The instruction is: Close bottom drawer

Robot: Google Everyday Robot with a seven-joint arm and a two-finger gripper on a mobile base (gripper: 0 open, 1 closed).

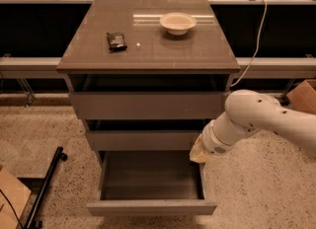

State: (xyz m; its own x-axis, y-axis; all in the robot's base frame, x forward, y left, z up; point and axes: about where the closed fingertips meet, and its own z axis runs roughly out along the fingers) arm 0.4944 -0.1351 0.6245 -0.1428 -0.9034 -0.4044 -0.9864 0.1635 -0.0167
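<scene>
The bottom drawer point(151, 207) stands pulled well out of the grey cabinet point(89, 50), its flat front close to the frame's lower edge, beneath the middle drawer point(143, 140). The gripper point(199, 152) shows only as a pale yellowish tip at the bottom drawer's right rear corner; the white arm point(256, 117), itself cut off at the right edge, hides the rest, so whether it is parted or closed cannot be told. A bowl point(177, 22) and a dark packet point(116, 41) lie apart on the cabinet top
</scene>
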